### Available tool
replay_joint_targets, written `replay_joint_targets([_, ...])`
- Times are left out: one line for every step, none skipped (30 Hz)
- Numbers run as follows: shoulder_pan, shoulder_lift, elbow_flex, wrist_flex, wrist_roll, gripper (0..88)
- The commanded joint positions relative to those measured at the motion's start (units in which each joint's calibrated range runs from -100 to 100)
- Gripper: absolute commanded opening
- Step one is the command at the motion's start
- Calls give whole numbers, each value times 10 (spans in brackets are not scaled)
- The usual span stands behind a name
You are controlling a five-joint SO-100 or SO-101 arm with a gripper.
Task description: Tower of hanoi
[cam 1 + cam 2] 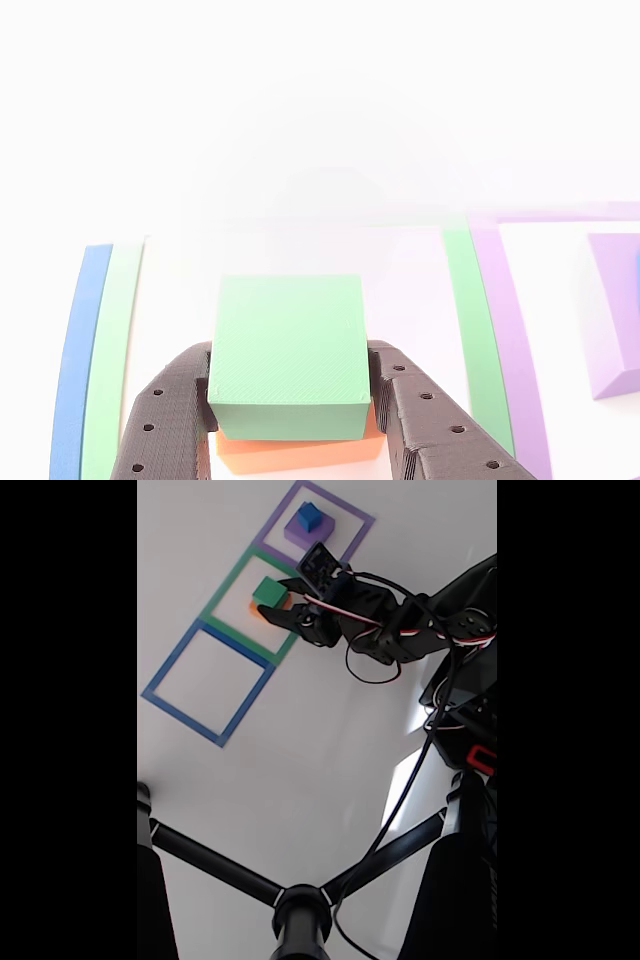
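The tool point(290, 415) is sitting with its two dark fingers point(165, 420) against the left and right sides of the green block point(288, 345), pinching it as far as the close view shows, though whether the grip is firm cannot be told. The green block is resting on top of the orange block point(300, 452), and in the fixed view this pair point(268, 593) is standing inside the green taped square point(222, 601) on the white counter point(300, 770). A blue block point(309, 517) is lying on a purple block point(297, 535) inside the purple square point(352, 518), while the blue square point(165, 675) is holding nothing. Judging from this, the step in hand is either taking the green block off the orange one or setting it down there; the pictures are not settling which. If it is a pick, the next move is calling for a straight lift clear of the orange block without dragging it, then a carry to a square where the rules allow it, most likely the blue one. If it is a placement, the fingers need only be spreading and the arm rising away cleanly.
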Motion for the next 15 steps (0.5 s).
replay_joint_targets([2,0,-19,-12,6,95])
replay_joint_targets([2,1,-19,-12,6,96])
replay_joint_targets([3,3,-19,-12,6,96])
replay_joint_targets([3,3,-19,-12,6,97])
replay_joint_targets([3,4,-19,-12,6,99])
replay_joint_targets([2,6,-19,-12,6,103])
replay_joint_targets([2,7,-19,-12,6,113])
replay_joint_targets([2,7,-19,-12,6,128])
replay_joint_targets([1,7,-19,-12,6,145])
replay_joint_targets([2,8,-19,-12,6,155])
replay_joint_targets([3,10,-19,-12,6,165])
replay_joint_targets([4,10,-19,-13,6,171])
replay_joint_targets([4,11,-19,-13,6,177])
replay_joint_targets([5,11,-19,-13,6,182])
replay_joint_targets([5,11,-19,-13,6,189])
